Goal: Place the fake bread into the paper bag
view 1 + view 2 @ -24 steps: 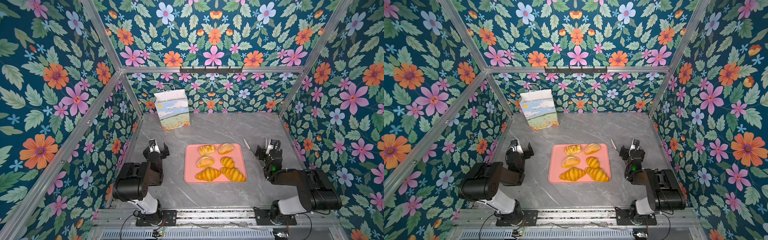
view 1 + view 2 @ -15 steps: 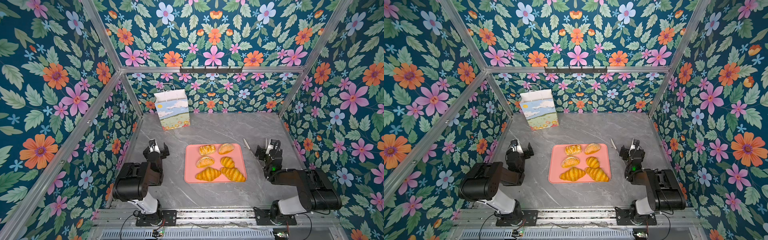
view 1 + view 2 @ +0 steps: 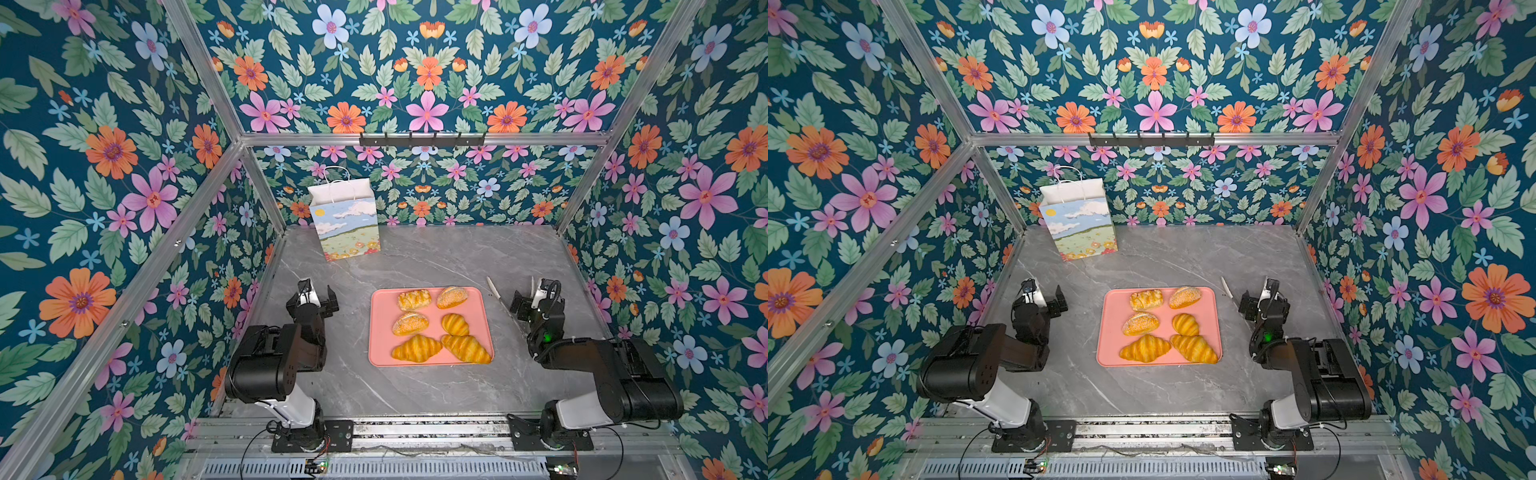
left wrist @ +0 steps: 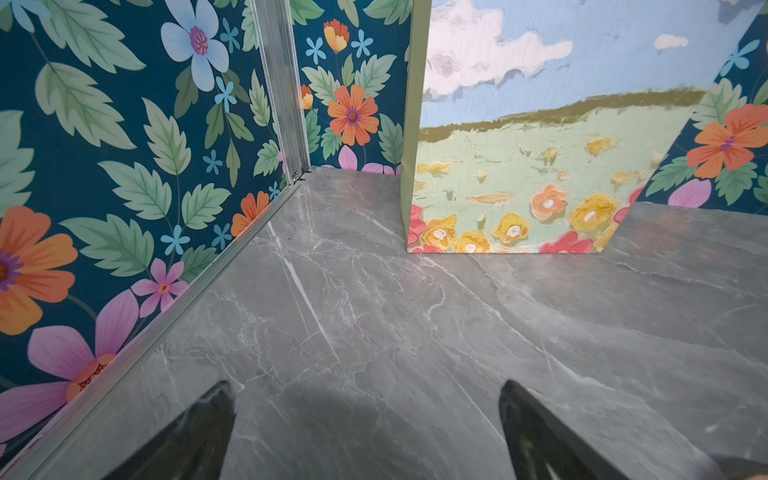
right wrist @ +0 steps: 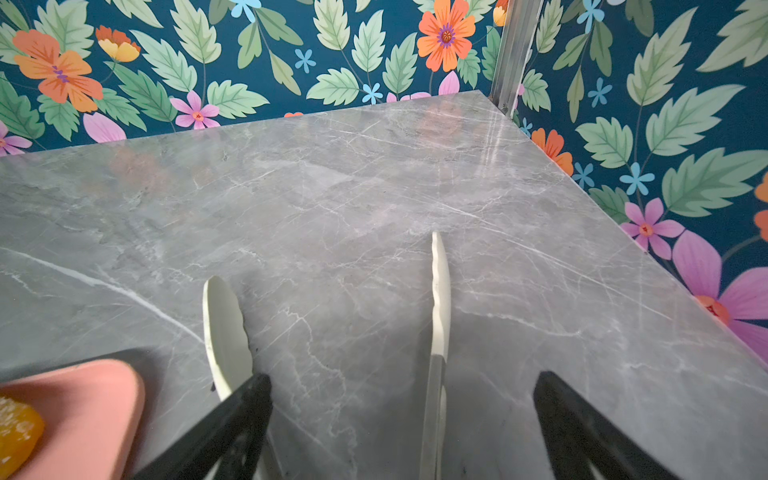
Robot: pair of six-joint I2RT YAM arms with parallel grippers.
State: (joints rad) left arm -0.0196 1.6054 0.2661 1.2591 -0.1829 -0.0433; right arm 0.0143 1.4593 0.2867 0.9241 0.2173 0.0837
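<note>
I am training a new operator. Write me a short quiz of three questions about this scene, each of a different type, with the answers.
1. How many pieces of fake bread lie on the pink tray?
2. True or false: the paper bag lies flat on its side.
3. The left gripper is: A) shut on a bread piece; B) open and empty; C) inside the bag.

Key: 1. six; 2. false, it stands upright; 3. B.
</note>
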